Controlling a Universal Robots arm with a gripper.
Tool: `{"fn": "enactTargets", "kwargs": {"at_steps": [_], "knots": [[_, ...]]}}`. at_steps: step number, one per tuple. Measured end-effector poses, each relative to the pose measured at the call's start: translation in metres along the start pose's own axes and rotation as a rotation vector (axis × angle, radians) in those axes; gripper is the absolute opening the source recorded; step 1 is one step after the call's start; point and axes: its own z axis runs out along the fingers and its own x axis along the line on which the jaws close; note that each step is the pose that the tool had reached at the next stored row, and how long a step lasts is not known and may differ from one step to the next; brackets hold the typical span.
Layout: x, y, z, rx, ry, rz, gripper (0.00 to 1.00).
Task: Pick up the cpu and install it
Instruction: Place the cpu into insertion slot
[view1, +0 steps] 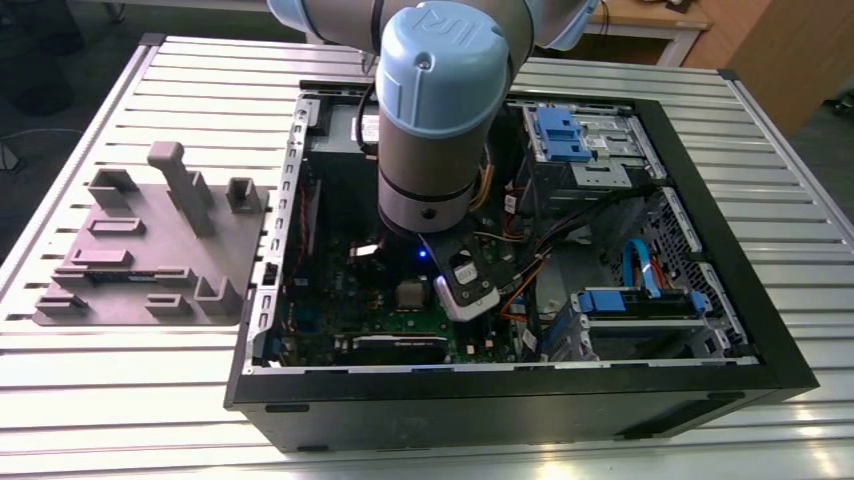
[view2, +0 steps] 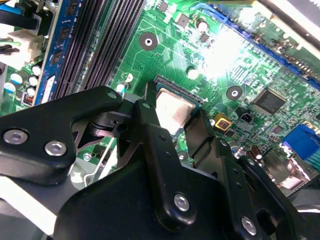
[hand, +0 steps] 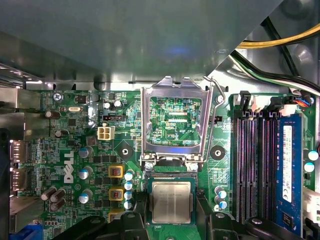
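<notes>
Cpu (hand: 171, 201) sits at the motherboard (hand: 75, 150) socket, right between the gripper (view2: 172, 119) fingertips, clamped on two opposite edges. Open load plate (hand: 172, 85) just beyond the fingertips.

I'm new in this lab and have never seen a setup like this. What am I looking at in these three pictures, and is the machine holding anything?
It is one robot arm with a gripper, reaching down into an open computer case that lies on a slatted metal table. The exterior view is taken from a camera off the arm; both wrist views come from cameras riding on the arm, looking at the green motherboard. On the exterior view's left a grey fixture tray lies beside the case. The gripper is right at the cpu, the small silvery square, which is at its socket with the metal hold-down frame flipped open. Whether the cpu is gripped or not, I cannot tell.
</notes>
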Motion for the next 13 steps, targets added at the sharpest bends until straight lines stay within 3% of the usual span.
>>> {"fn": "enactTargets", "kwargs": {"at_steps": [7, 13], "knots": [[0.0000, 0.0000, 0.0001, -0.0001, -0.0001, 0.000, 0.47], [0.0000, 0.0000, 0.0002, 0.0000, -0.0001, 0.000, 0.60]]}}
